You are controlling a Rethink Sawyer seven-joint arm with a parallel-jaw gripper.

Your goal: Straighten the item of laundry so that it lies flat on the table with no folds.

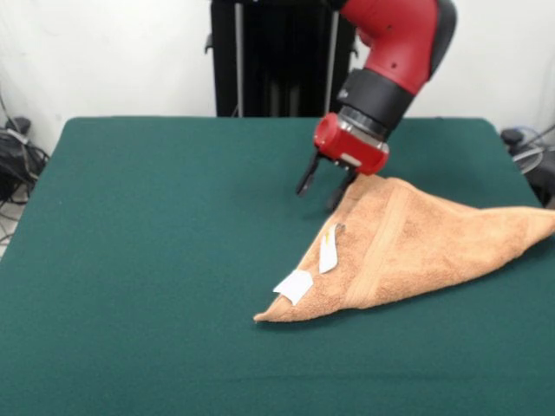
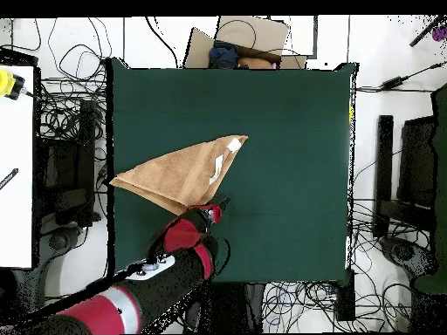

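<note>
On the table [image 1: 156,225]: dark green cloth surface, mostly bare; far larger than the laundry.
Towel [image 1: 416,243]: orange-tan terry, folded over on itself into a rough triangle; sits toward the right side in the front view, one long point reaching the right picture edge, another pointing toward the camera.
Towel in overhead view [image 2: 179,174]: same triangle, left of the table's middle, one corner running up to the table's left edge.
Woven band [image 1: 381,251]: running diagonally across the top layer, proof of a doubled-over fold rather than a flat spread.
White tags [image 1: 295,285]: two, lying on the upper layer near the camera-side point.
Gripper [image 1: 327,188]: two dark fingers spread apart, empty, pointing down just beside the towel's far corner; tips near the cloth, contact with towel or table not clear.
Arm [image 2: 131,301]: red and black, reaching in from the base side to the towel's edge.
Step in hand: apparently lining up on the folded corner for a pinch; nothing held yet.
Progress: early, by the look of it; fold fully in place.
Next move calls for: lowering onto the top layer only, closing on that corner, then dragging it away from the fold line to open the towel out.
Risk: catching both layers and sliding the whole bundle instead of unfolding it.
</note>
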